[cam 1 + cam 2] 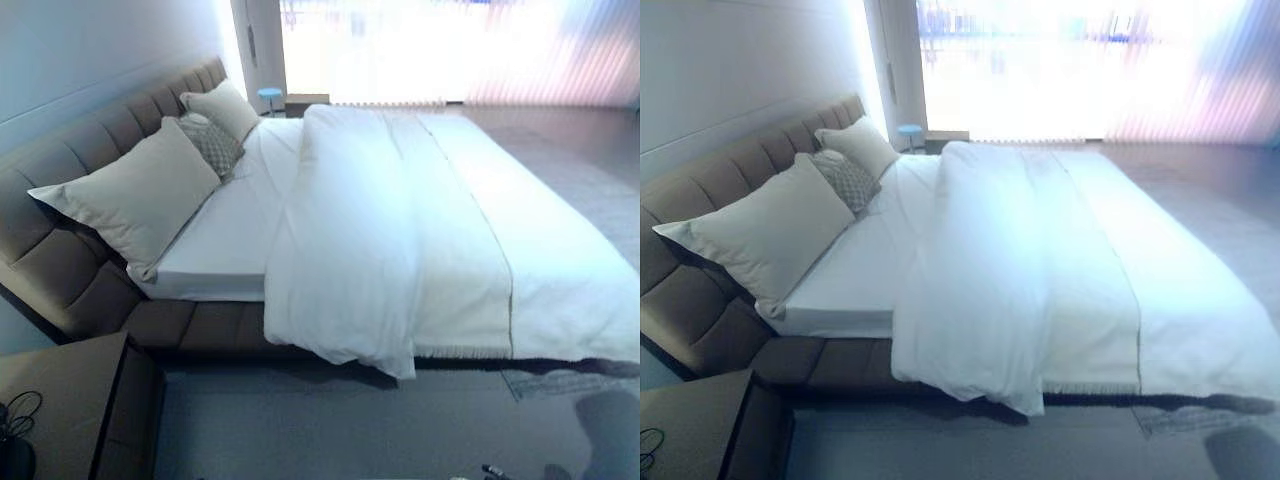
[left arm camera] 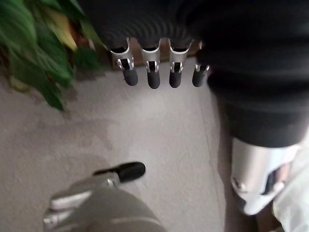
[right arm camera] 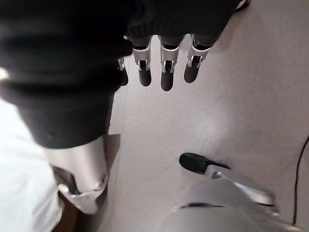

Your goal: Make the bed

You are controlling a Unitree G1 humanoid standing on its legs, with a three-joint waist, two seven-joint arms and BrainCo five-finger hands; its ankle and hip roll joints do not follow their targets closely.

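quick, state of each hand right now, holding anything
Left hand: open, fingers relaxed, holding nothing, hanging over the floor.
Right hand: open, fingers relaxed, holding nothing, also over the floor.

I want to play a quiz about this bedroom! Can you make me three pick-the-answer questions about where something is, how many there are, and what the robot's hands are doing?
1. Where are the pillows?
A. at the padded headboard
B. on the floor
C. on top of the blanket

2. How many pillows are on the bed?
A. one
B. three
C. six

3. What are the left hand and the right hand doing?
A. pulling the blanket
B. squeezing a pillow
C. open, holding nothing

Answers:
1. A, they lean against the headboard on the bare sheet.
2. B, two big plain ones and a small patterned one between them.
3. C, each wrist view shows relaxed fingers above the floor, and the white blanket lies folded back and untouched.
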